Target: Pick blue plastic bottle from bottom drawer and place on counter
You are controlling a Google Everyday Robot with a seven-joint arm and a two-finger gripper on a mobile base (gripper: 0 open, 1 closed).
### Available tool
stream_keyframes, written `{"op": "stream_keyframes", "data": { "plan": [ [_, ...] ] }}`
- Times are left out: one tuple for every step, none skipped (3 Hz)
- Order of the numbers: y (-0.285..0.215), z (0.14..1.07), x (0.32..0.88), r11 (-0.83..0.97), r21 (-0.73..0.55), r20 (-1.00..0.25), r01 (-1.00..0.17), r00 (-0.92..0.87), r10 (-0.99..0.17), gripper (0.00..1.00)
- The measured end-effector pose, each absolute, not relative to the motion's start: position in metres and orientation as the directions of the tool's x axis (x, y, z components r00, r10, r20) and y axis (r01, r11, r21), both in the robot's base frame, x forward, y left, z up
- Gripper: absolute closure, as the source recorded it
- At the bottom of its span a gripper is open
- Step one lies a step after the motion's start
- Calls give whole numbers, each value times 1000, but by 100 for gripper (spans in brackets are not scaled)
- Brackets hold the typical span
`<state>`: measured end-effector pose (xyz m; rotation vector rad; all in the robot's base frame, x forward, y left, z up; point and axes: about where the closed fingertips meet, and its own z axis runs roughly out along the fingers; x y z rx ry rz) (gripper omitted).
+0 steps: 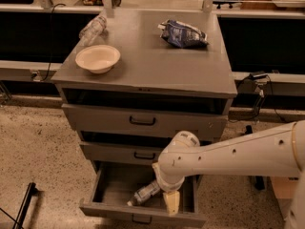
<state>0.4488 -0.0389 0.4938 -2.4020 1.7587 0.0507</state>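
Note:
The blue plastic bottle (145, 193) lies on its side inside the open bottom drawer (98, 191), cap towards the front left. My gripper (171, 202) hangs from the white arm (228, 154) and points down into the drawer. It sits just right of the bottle and very close to it; contact cannot be made out. The grey counter (143, 63) is the cabinet's top, above the two shut drawers.
On the counter stand a cream bowl (97, 58) at the front left, a plain clear bottle (93, 28) behind it, and a dark blue snack bag (183, 34) at the back right. Cables and a plug (252, 82) hang right of the cabinet.

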Motion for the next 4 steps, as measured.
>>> {"op": "stream_keyframes", "data": {
  "plan": [
    [-28,490,466,-320,-193,-138,-928,349,-927,0],
    [-27,471,472,-326,-149,-139,-933,346,-928,0],
    [-24,422,486,-335,-146,-167,-931,357,-919,0],
    [-18,379,500,-369,-222,-209,-902,414,-886,0]
  ]
}}
